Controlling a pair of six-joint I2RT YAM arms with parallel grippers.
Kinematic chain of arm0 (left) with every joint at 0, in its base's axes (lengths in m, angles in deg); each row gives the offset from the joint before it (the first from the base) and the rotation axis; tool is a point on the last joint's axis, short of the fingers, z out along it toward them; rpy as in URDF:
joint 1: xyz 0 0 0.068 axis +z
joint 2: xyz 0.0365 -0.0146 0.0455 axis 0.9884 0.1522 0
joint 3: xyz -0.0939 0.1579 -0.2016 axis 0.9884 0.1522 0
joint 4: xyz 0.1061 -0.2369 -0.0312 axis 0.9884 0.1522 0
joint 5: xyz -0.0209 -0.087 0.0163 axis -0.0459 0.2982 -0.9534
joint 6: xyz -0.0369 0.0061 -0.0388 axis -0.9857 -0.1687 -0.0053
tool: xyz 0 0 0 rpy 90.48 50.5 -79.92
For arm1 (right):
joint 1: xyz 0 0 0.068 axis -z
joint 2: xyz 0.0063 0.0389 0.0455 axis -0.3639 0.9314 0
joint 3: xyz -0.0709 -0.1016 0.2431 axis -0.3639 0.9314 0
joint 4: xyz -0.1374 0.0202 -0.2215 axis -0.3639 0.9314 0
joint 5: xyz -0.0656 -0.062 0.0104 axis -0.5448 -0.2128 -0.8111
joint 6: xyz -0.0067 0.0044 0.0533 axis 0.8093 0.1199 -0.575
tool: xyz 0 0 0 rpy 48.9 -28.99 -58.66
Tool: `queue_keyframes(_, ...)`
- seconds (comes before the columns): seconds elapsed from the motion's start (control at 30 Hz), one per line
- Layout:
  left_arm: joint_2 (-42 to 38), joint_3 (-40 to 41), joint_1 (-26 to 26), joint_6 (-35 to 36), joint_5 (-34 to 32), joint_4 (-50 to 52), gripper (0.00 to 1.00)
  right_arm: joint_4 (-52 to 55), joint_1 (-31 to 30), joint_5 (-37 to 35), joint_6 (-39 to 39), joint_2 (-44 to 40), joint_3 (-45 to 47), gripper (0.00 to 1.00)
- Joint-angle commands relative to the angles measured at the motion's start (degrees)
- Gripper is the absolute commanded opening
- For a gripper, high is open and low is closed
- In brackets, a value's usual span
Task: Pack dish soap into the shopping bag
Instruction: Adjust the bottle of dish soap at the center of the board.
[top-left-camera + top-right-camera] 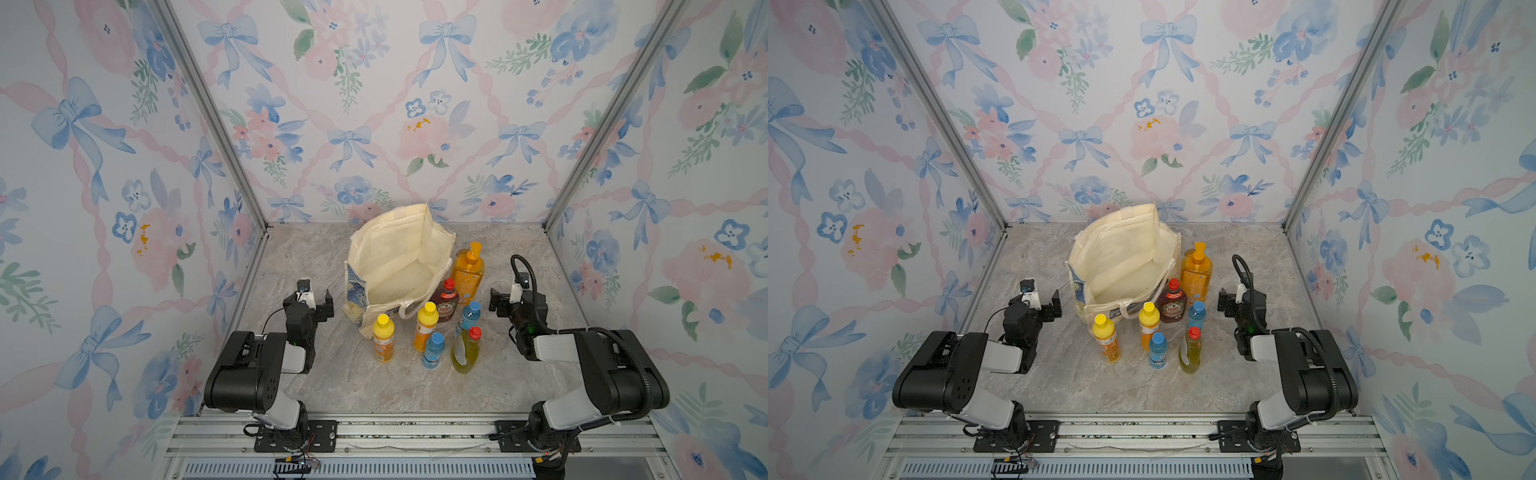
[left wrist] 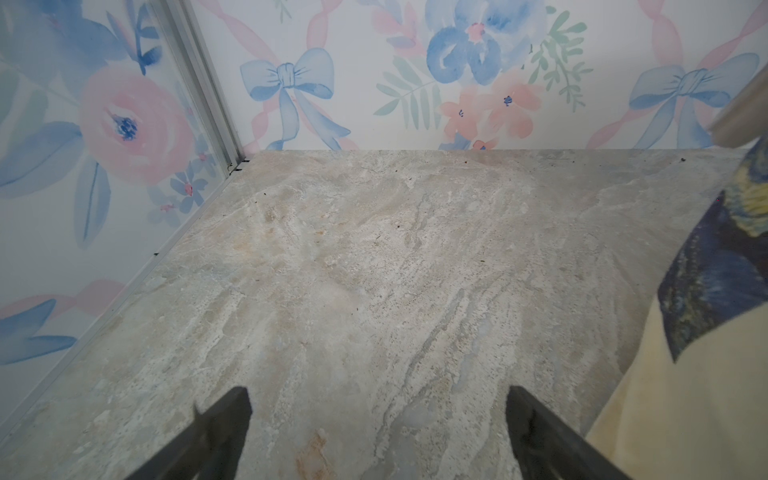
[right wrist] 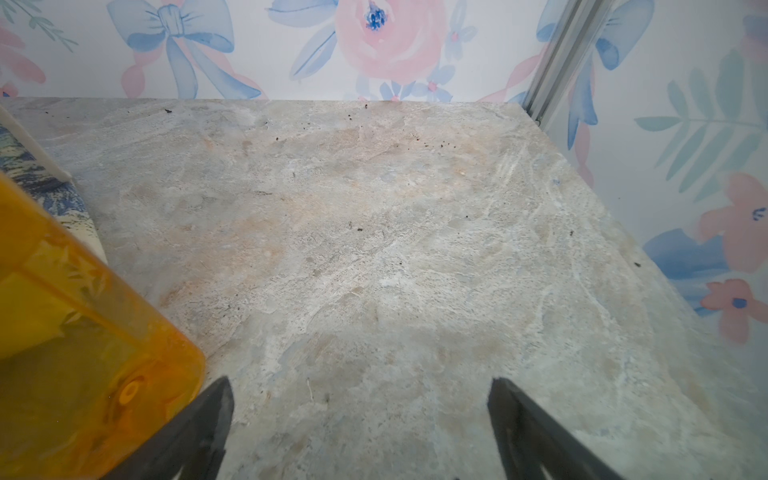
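**A:** Where is the bag?

**B:** The bag [image 1: 395, 266] stands at the back middle of the table [image 1: 353, 386], with its mouth wide open. Its blue-and-yellow print [image 1: 357, 291] faces the left arm.

**A:** And the soap?

**B:** All seven bottles stand upright on the table, outside the bag, along its front and right side. The pump bottle [image 1: 468, 272] is farthest back, just beside the bag's right wall. The dark-red bottle [image 1: 445, 303] stands in front of it, at the bag's front right corner. The far blue bottle [image 1: 469, 318] is just to the right of the dark-red one. The left yellow-cap bottle [image 1: 383, 338] and the right yellow-cap bottle [image 1: 427, 326] stand along the bag's front edge, and the right one is by a hanging strap [image 1: 409, 309]. Nearest the arms, the near blue bottle [image 1: 434, 351] and the green bottle [image 1: 467, 351] stand side by side.

**A:** What about the claws?

**B:** The left claw [image 1: 314, 300] hangs low to the left of the bag, with its fingers spread apart and nothing between them. Its wrist view shows bare table between the tips, with the print at the edge. The right claw [image 1: 503, 301] hangs to the right of the bottles, near the far blue bottle. Its fingers are also spread and it holds nothing. In its wrist view the pump bottle [image 3: 83, 353] looms just beside one finger, and only table lies between the tips.
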Motion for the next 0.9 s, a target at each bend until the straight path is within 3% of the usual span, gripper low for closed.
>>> queue_keyframes(0.0,0.7,-0.8,0.5,0.9,0.6,-1.3,0.98,-1.9,0.6,0.6,0.6,0.7,-1.1,0.97)
queue_keyframes(0.47,0.1,-1.6,1.3,0.8,3.3,0.6,0.98,-2.0,0.6,0.6,0.5,0.7,-1.1,0.96)
queue_keyframes(0.73,-6.3,-1.1,2.7,-1.9,0.5,4.9,0.98,-2.2,0.6,0.2,0.4,0.7,-1.0,0.97)
queue_keyframes(0.87,-12.1,-1.7,2.9,-3.4,-3.0,10.2,0.98,2.8,0.6,-1.0,0.0,-3.9,-1.8,0.97)
